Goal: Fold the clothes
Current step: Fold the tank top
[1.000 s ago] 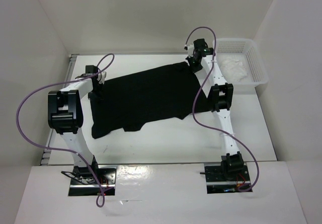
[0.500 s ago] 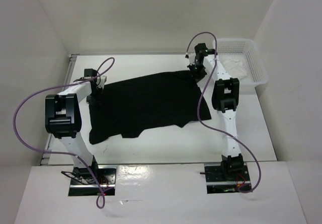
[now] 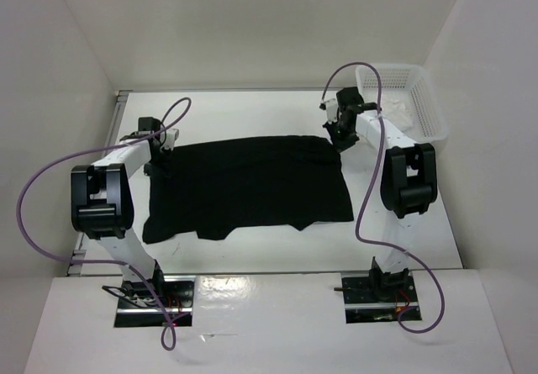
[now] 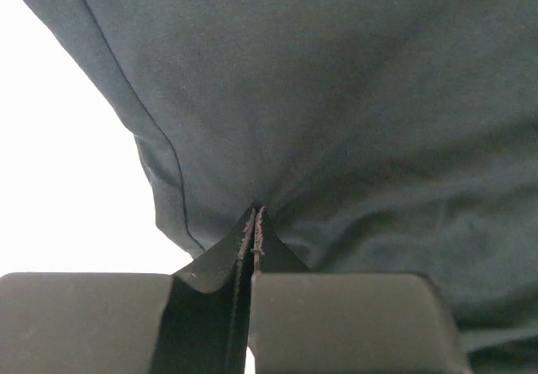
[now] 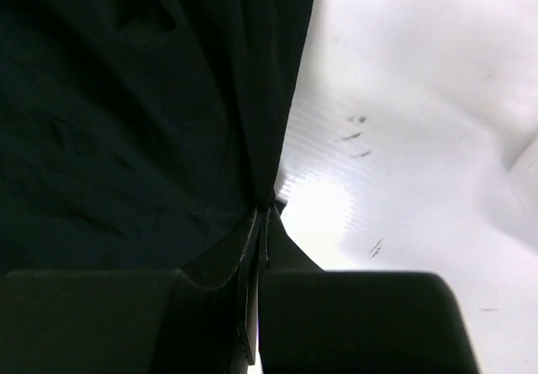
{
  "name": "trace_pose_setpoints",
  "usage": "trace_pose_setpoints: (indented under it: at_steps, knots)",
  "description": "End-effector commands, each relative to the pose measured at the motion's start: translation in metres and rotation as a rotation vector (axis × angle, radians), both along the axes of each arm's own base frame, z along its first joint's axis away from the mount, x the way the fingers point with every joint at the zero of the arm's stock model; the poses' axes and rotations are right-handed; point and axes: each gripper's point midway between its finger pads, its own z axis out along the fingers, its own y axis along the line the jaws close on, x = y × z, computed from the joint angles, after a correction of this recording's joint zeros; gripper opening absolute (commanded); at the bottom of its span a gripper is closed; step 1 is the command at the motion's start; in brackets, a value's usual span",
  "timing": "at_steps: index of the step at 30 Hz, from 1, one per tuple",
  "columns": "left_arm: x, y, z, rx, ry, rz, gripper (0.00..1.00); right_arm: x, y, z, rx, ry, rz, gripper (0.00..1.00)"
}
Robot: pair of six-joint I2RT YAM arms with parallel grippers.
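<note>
The clothes are one black T-shirt (image 3: pixel 248 185), spread wide across the middle of the table. My left gripper (image 3: pixel 158 145) sits at its far left corner, shut on the fabric; in the left wrist view the cloth (image 4: pixel 336 113) bunches into the closed gripper (image 4: pixel 255 213). My right gripper (image 3: pixel 340 135) is at the far right corner, shut on the shirt's edge; in the right wrist view the dark fabric (image 5: pixel 134 113) runs down into the closed gripper (image 5: pixel 264 210). The shirt's far edge is stretched between the two grippers. No label shows.
A white mesh basket (image 3: pixel 427 109) stands at the far right, holding white fabric (image 3: pixel 395 112), close behind the right arm. White walls enclose the table on three sides. Purple cables loop from both arms.
Both grippers have pulled the shirt's far edge toward the near side, the right one most, from the back corner. The shirt now lies squarer and straighter. The right arm's elbow swung right.
</note>
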Motion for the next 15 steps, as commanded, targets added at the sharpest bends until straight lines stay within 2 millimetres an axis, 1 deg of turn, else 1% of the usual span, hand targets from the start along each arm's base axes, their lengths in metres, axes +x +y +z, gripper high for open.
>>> trace_pose_setpoints:
  at_steps: [1, 3, 4, 6, 8, 9, 10, 11, 12, 13, 14, 15]
  knots:
    - [-0.012, -0.002, 0.014, -0.013, -0.016, -0.027, 0.0, -0.003, -0.003, 0.0, -0.019, -0.052, -0.018, 0.0]
    - [-0.017, -0.002, 0.017, -0.007, -0.025, -0.037, 0.0, -0.013, -0.006, -0.015, -0.032, -0.024, -0.022, 0.0]
    - [-0.025, -0.003, 0.014, -0.01, -0.005, -0.037, 0.0, -0.017, -0.007, -0.016, -0.037, -0.019, -0.014, 0.0]
    - [-0.031, -0.005, 0.016, -0.013, -0.004, -0.061, 0.0, -0.019, -0.014, -0.027, -0.048, -0.02, -0.028, 0.0]
    - [-0.042, -0.006, 0.014, -0.011, 0.012, -0.073, 0.0, -0.02, -0.018, -0.036, -0.064, -0.015, -0.047, 0.0]
    - [-0.045, -0.006, 0.012, -0.007, 0.021, -0.084, 0.0, -0.016, -0.017, -0.04, -0.063, -0.019, -0.047, 0.0]
    - [-0.044, -0.005, 0.015, -0.006, 0.009, -0.084, 0.0, -0.017, -0.017, -0.045, -0.066, -0.007, -0.047, 0.0]
    - [-0.049, -0.006, 0.011, -0.007, 0.023, -0.084, 0.0, -0.01, -0.016, -0.042, -0.063, -0.021, -0.047, 0.0]
    - [-0.049, -0.006, 0.011, -0.004, 0.023, -0.093, 0.0, -0.007, -0.015, -0.047, -0.06, -0.014, -0.055, 0.0]
    - [-0.049, -0.006, 0.011, -0.004, 0.023, -0.093, 0.0, 0.005, -0.013, -0.039, -0.055, -0.042, -0.056, 0.0]
    - [-0.049, -0.006, 0.011, -0.004, 0.023, -0.093, 0.0, 0.009, -0.012, -0.036, -0.054, -0.045, -0.056, 0.0]
    - [-0.045, -0.005, 0.014, -0.003, 0.013, -0.093, 0.0, 0.016, -0.011, -0.029, -0.05, -0.066, -0.057, 0.0]
